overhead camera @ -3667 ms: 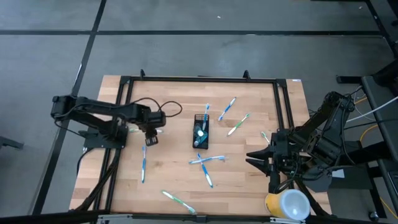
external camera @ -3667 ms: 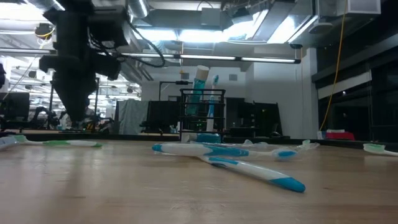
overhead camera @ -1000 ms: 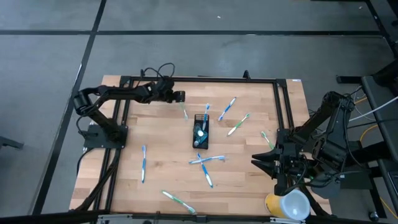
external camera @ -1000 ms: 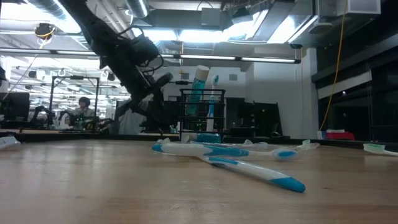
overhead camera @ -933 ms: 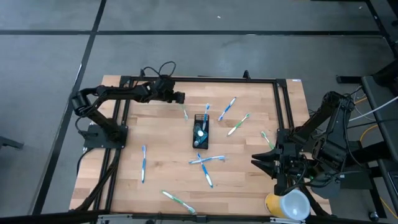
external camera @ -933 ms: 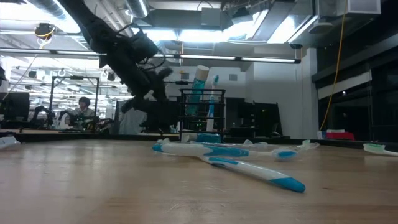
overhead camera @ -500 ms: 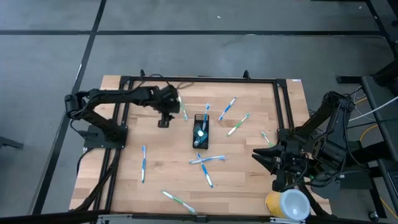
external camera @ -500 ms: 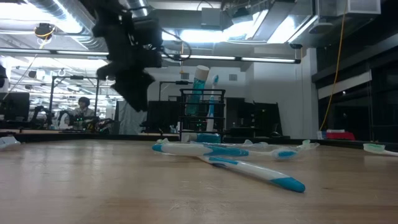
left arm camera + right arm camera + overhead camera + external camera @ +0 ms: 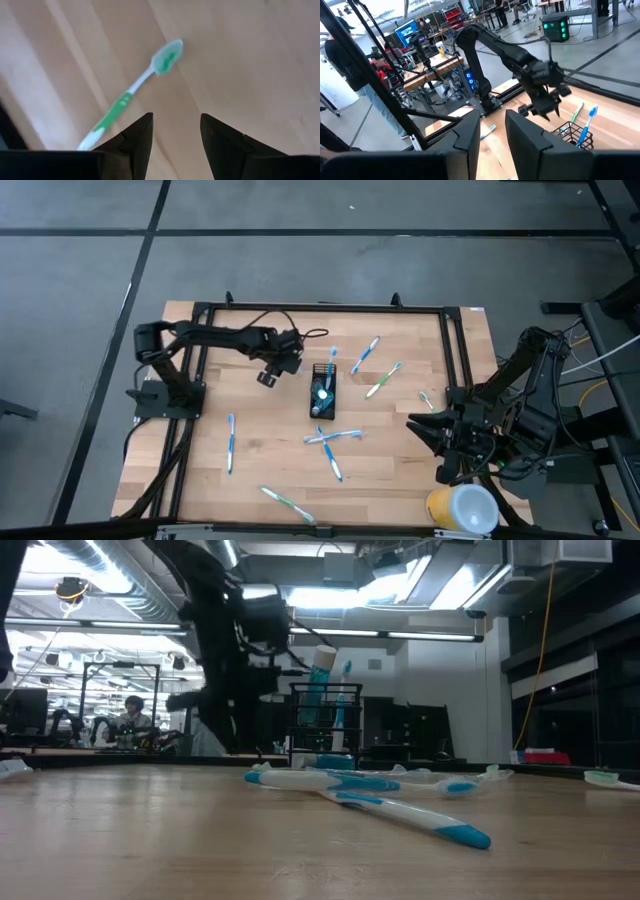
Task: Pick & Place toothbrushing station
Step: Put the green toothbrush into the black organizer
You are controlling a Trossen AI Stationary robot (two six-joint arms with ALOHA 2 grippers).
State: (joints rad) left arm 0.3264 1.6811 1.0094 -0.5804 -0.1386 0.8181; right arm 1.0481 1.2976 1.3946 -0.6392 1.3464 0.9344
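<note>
The black mesh holder (image 9: pixel 322 391) is standing upright near the middle of the table (image 9: pixel 200 480), holding a blue-white toothbrush (image 9: pixel 331 363) and a small blue tube (image 9: pixel 322 675) that are rising above its rim in the low view. Loose toothbrushes are lying all around it: a blue-white one (image 9: pixel 365 354) and a green-white one (image 9: pixel 382 380) toward the far right, two crossed blue-white ones (image 9: pixel 331 438) just in front of it, a green-white one (image 9: pixel 291 503) near the front edge, and a blue-white one (image 9: pixel 231 442) off to the left. Nothing is blocking the holder from above.

The left gripper (image 9: pixel 268 376) is hanging just left of the holder, apart from it, its fingers spread and empty; its wrist view is showing a green-white toothbrush (image 9: pixel 131 93) lying on the wood beyond the fingertips (image 9: pixel 145 125).

The right gripper (image 9: pixel 418 425) is waiting over the table's right edge, fingers parted, gripping nothing. A large yellow-and-white cup (image 9: pixel 461 509) is standing at the front right corner. People are standing in the room behind.
</note>
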